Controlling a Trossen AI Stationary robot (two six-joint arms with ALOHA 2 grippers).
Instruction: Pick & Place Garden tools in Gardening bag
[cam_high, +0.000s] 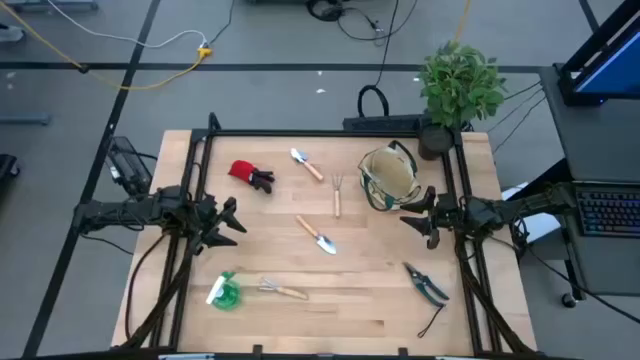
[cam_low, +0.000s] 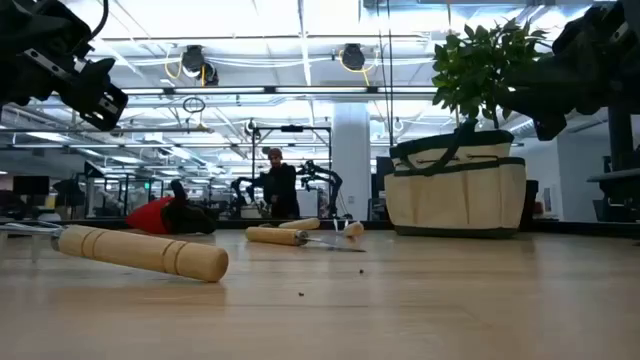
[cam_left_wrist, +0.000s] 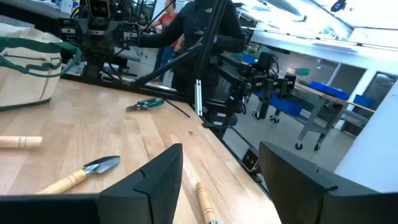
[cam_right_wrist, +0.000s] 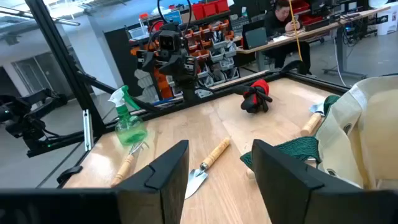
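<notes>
Nothing looks packed yet, so I think the job is at its very start. The left gripper (cam_high: 232, 219) hangs over the table with its fingers partly open and nothing in them. Just past its tips lies a trowel (cam_high: 318, 237), and closer to its own side, toward the front edge, sit the green spray bottle (cam_high: 225, 291) and the little rake (cam_high: 282, 290). The red-black glove (cam_high: 250, 175) rests a bit behind it. The right gripper (cam_high: 416, 217) is partly open and empty as well. The gardening bag (cam_high: 388, 177) stands right beside it, nearly at its fingertips, and the pruning shears (cam_high: 427, 284) lie near it on the front side. Another trowel (cam_high: 305, 164) and the fork (cam_high: 337, 195) lie between the bag and the glove. The bag's mouth looks open, and I can't see any tool inside it. All seven things are out on the wood, so every one is left to pick up.
</notes>
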